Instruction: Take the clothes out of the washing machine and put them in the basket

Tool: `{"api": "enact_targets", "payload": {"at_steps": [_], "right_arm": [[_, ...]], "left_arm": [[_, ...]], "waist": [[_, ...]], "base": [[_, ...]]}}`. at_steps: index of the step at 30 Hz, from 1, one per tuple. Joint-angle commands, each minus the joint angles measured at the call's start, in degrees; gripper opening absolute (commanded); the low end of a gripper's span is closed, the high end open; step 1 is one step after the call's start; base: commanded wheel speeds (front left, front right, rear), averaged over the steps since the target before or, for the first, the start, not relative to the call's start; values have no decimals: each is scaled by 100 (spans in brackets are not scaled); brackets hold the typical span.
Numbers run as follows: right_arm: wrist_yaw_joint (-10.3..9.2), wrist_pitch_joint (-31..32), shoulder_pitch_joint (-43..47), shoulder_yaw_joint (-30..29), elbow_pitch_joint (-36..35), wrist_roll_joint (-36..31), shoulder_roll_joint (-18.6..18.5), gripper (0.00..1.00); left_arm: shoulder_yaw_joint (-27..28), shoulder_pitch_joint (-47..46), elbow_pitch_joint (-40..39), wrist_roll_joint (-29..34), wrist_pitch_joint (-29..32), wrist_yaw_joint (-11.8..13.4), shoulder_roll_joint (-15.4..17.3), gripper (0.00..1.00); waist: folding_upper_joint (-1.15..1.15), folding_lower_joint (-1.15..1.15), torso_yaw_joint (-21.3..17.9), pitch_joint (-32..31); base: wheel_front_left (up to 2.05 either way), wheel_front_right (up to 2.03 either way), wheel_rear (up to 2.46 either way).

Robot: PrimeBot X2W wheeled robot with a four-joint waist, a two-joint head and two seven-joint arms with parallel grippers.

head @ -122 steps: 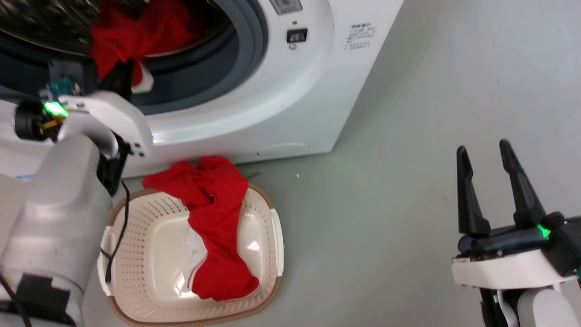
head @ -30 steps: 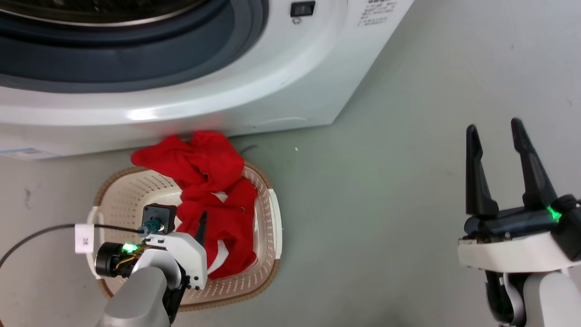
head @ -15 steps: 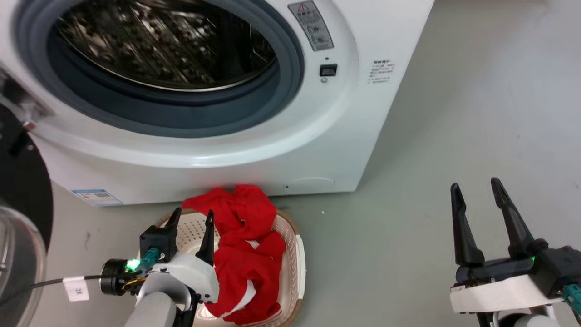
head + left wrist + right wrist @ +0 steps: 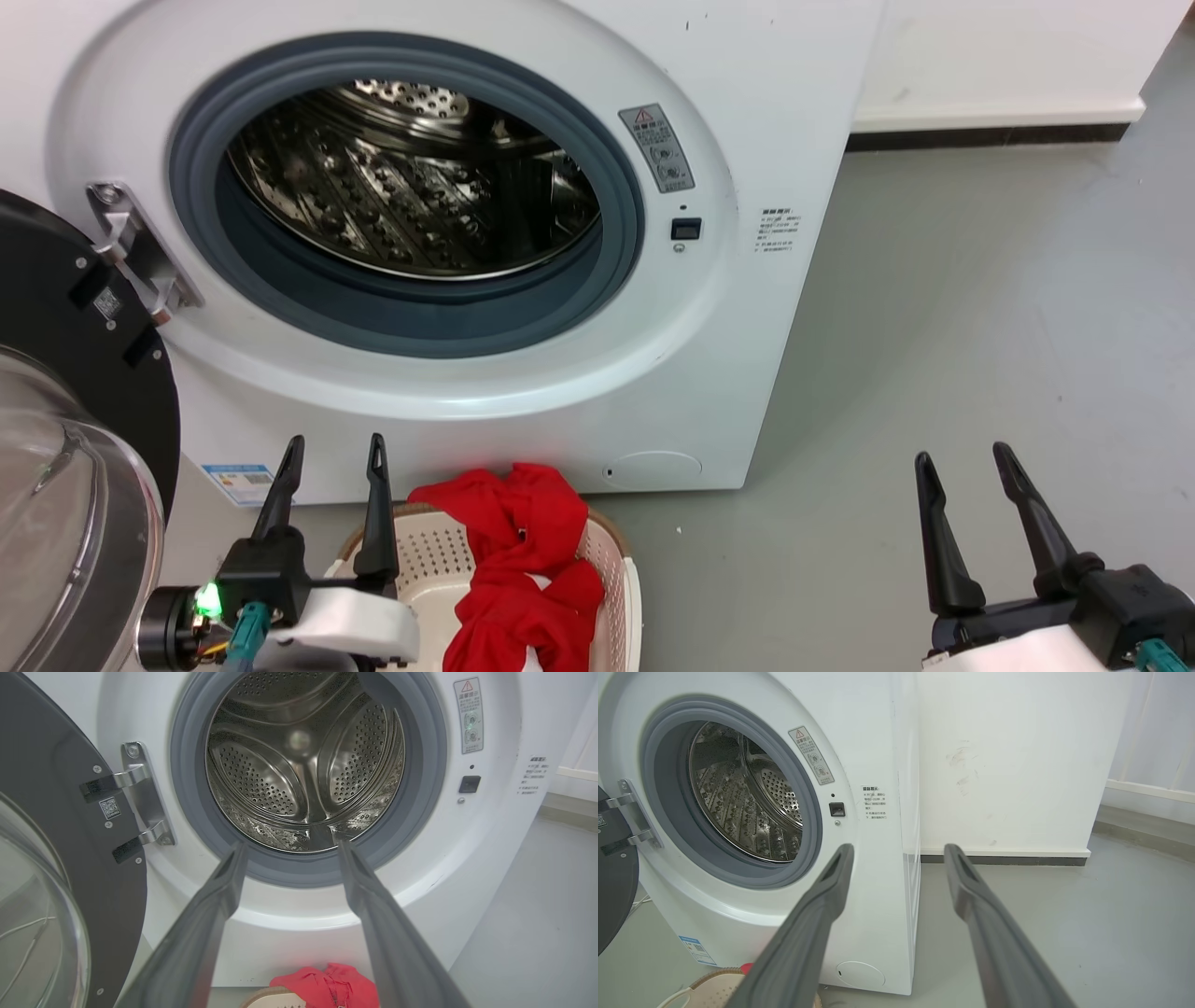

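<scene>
Porthole door [image 4: 84,355] hangs open at far left; left pincer [image 4: 336,441] spread, just beside the basket [image 4: 425,560]. Red clothes [image 4: 523,569] heaped in basket, draped over its rim, at foot of washing machine [image 4: 766,121]. Right pincer [image 4: 962,453] spread above floor [image 4: 980,280], well apart.

**SURROUNDINGS: FLOOR AND WALLS**

Floor [image 4: 980,327]: smooth, matt, pale grey-green. It carries a small white speck [image 4: 679,530] and a few faint dark marks.

Rear wall [image 4: 1008,742]: plain white, with grey scuff marks [image 4: 959,756].

Skirting [image 4: 1004,860]: a dark strip where the rear wall meets the floor, capped by a white ledge [image 4: 1004,852].

Side wall [image 4: 1153,728]: white with faint vertical lines, at the right of the right wrist view. It has a second ledge [image 4: 1148,791] above a grey band.
</scene>
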Motion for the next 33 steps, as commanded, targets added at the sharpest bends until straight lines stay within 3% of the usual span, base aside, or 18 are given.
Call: {"api": "enact_targets", "payload": {"at_steps": [1, 10, 33], "right_arm": [[-4, -13, 121, -18, 32, -10, 3, 100], [-4, -13, 217, -57, 91, -31, 3, 100], [-4, -13, 226, -45, 156, 32, 3, 100]], "left_arm": [[49, 176, -177, 98, -14, -23, -38, 100], [260, 573, -595, 232, -15, -67, -168, 100], [384, 763, -651, 373, -15, -111, -266, 100]], "waist": [[0, 1, 6, -150], [0, 1, -15, -276], [0, 1, -38, -328]], "base": [[0, 0, 0], [0, 0, 0], [0, 0, 0]]}}
